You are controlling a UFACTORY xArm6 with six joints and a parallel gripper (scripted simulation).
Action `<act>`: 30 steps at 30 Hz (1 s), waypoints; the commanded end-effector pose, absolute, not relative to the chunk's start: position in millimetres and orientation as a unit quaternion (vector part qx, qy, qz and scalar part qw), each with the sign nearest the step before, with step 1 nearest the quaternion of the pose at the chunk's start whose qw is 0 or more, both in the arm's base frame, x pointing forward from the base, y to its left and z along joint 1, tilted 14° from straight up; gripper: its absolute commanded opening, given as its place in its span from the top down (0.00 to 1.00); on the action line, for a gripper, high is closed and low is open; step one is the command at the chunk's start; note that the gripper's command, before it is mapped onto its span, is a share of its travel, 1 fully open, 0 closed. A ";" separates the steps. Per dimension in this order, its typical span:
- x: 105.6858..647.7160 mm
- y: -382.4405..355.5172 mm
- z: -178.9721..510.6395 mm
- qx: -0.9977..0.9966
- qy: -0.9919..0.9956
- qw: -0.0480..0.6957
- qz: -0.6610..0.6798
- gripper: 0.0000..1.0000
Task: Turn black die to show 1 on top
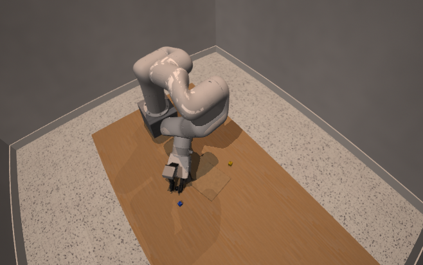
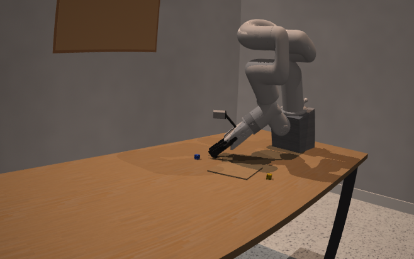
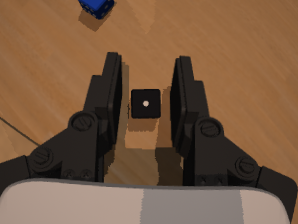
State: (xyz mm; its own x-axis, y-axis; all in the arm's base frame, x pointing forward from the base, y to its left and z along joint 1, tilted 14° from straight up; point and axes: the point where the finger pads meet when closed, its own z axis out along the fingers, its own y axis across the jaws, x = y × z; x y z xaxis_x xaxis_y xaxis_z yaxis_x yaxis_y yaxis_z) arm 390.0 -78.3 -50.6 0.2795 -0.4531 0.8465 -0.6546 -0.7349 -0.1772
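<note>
The black die (image 3: 145, 103) lies on the table between the fingers in the wrist view, with a gap on both sides. A face with one white pip is turned to the wrist camera and seems to be its top. My gripper (image 1: 176, 190) (image 2: 214, 154) (image 3: 147, 74) is open, tilted and low at the table, its fingers around the die without touching it. The thin wood-coloured mat (image 1: 211, 186) (image 2: 239, 172) lies flat beside the gripper, and its dark edge shows at the left in the wrist view (image 3: 20, 131). The die is off the mat.
A blue die (image 1: 180, 203) (image 2: 197, 156) (image 3: 98, 6) lies on the table just beyond the fingertips. A yellow die (image 1: 230, 163) (image 2: 268, 176) lies on the table past the mat's far side. Both are off the mat.
</note>
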 end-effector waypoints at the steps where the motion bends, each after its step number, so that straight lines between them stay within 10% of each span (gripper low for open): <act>1: 385.2 -74.7 -46.6 0.793 -0.349 0.103 0.489 0.69; 30: 358.5 -57.0 -19.7 0.808 -0.354 0.092 0.461 0.69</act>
